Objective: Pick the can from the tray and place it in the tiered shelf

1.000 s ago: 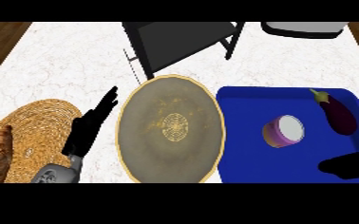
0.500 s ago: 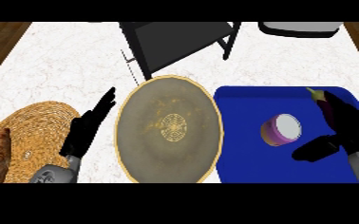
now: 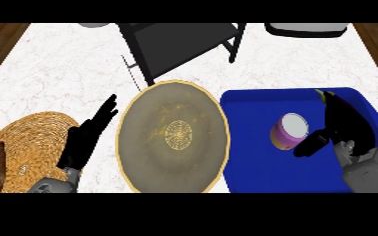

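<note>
While its fingers stand spread and hold nothing, the black right hand [image 3: 347, 130] reaches over the blue rectangular tray [image 3: 255, 130], thumb just beside the small purple can with a white top [image 3: 290, 131]. That can lies tilted on the tray, its pale round end facing up and a yellowish band along its lower side. Left of the tray sits a large olive round plate with a gold rim [image 3: 174, 137]. Further left, the black left hand [image 3: 87, 139] rests open beside a woven straw mat [image 3: 33, 147]. Beyond the tray, on the white marbled counter [image 3: 66, 70], stands the dark tiered shelf [image 3: 181, 42].
</note>
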